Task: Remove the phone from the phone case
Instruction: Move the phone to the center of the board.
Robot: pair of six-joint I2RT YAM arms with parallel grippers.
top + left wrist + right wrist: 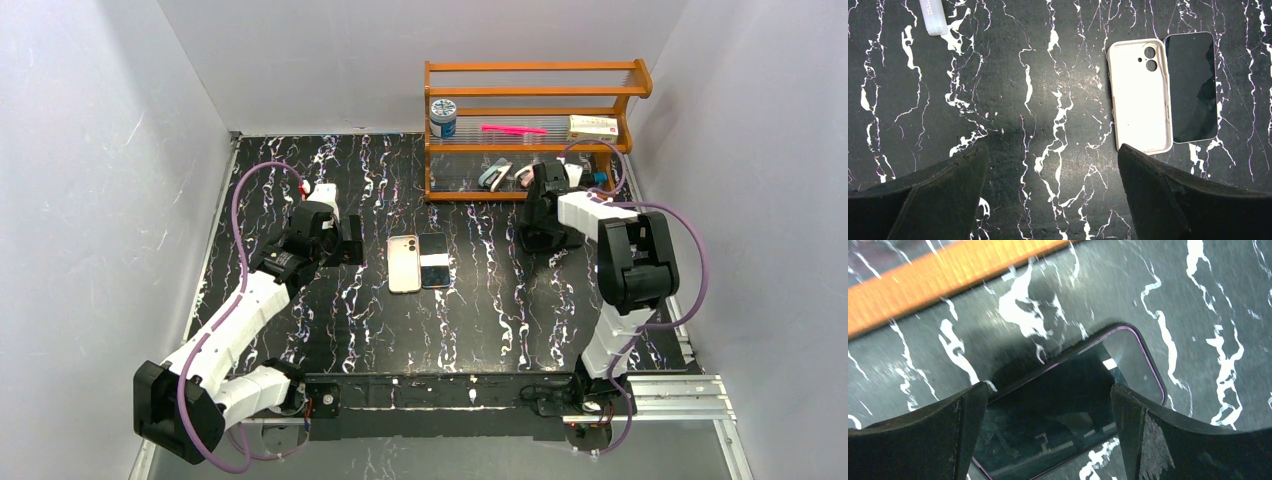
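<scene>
So the beige phone case (1140,95) is lying in the middle of the black marbled tabletop (480,330), inside facing up, camera cutouts toward the far edge. It's empty. The phone (1193,87) sits screen-up right along the case's right side, pretty much touching it.

The left gripper (1053,200) hangs just left of the case with its jaws spread wide and nothing between them but bare table. From its wrist cam, one finger is close to the case's near corner, though I can't tell if it touches. There's also a small white tube (933,17) lying further toward the far-left part of the table.

The right gripper (1048,440) is over by the far right, just in front of the wooden rack (530,95), jaws also wide apart. It's pointing down at a second phone (1128,365), dark with a purplish rim, which lies flat between the two fingers. It's not gripped. Can't tell whether that rim is a case or just the phone's edge.
</scene>
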